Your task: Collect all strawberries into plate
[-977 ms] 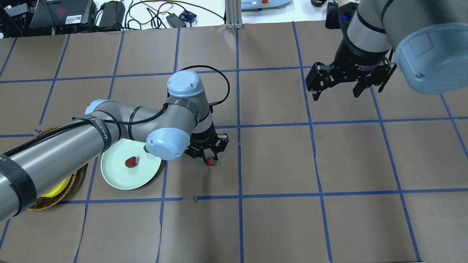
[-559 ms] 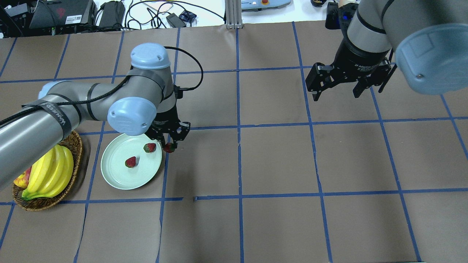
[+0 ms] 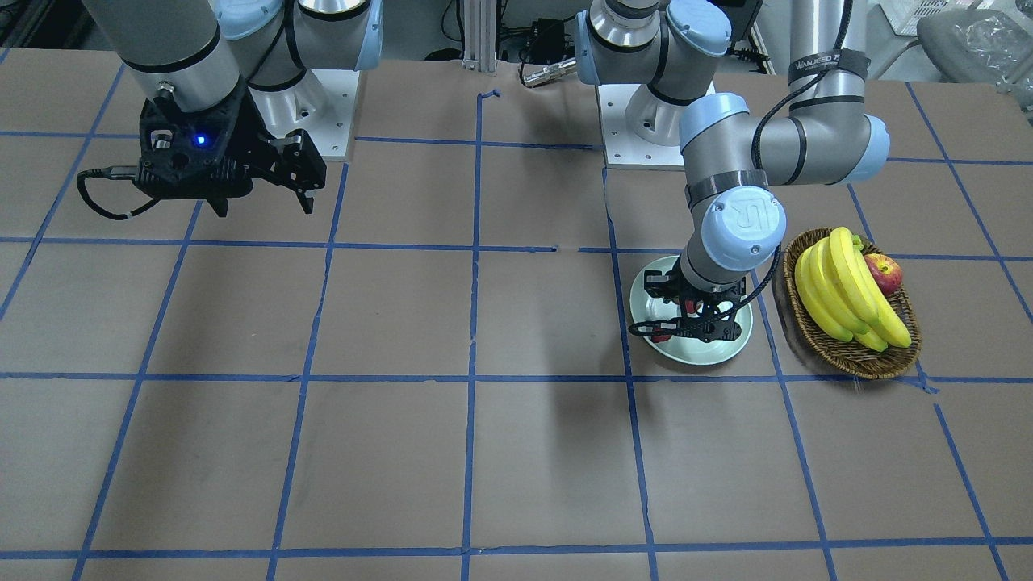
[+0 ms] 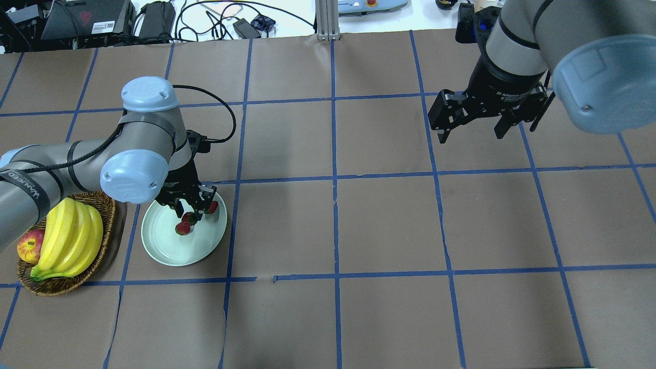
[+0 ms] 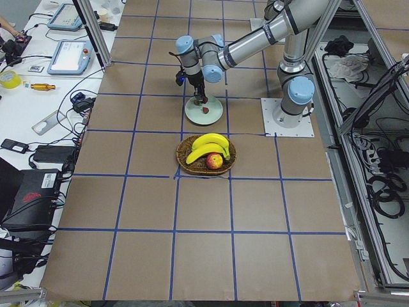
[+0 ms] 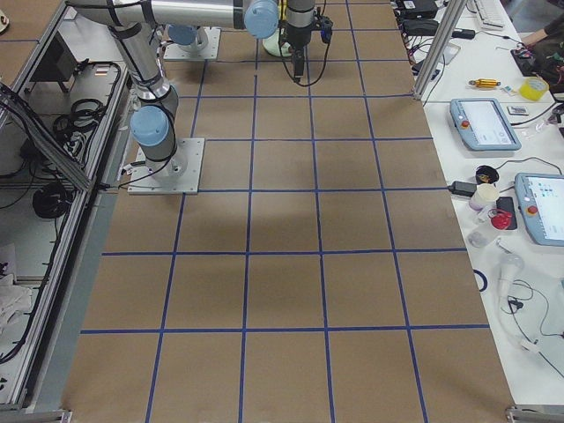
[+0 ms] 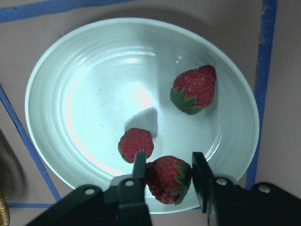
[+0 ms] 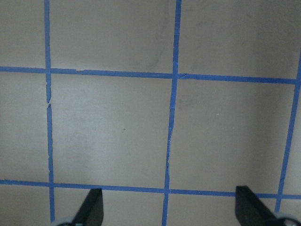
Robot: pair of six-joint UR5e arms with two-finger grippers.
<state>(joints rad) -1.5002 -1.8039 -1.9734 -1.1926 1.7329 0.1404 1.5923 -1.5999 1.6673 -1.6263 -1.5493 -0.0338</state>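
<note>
The pale green plate (image 4: 169, 251) sits left of the table's middle, next to the basket. Two strawberries lie on it: one near the middle (image 7: 135, 143) and one by the rim (image 7: 194, 89). They also show in the overhead view, the middle one (image 4: 182, 229) and the rim one (image 4: 213, 206). My left gripper (image 7: 169, 174) is opening to let go of the third strawberry (image 7: 165, 180) just above the plate's inside; in the overhead view the left gripper (image 4: 192, 212) is over the plate. My right gripper (image 4: 470, 133) hangs open and empty over the far right of the table.
An oval wicker basket (image 4: 105, 205) with bananas (image 4: 69, 236) and an apple (image 4: 29, 246) stands close to the plate's left. The left arm's elbow and cable hang over the area behind the plate. Blue tape lines grid the brown table.
My left gripper has carried the strawberry leftwards from the bare table to above the plate. The basket is now uncovered. The right arm has not moved.
</note>
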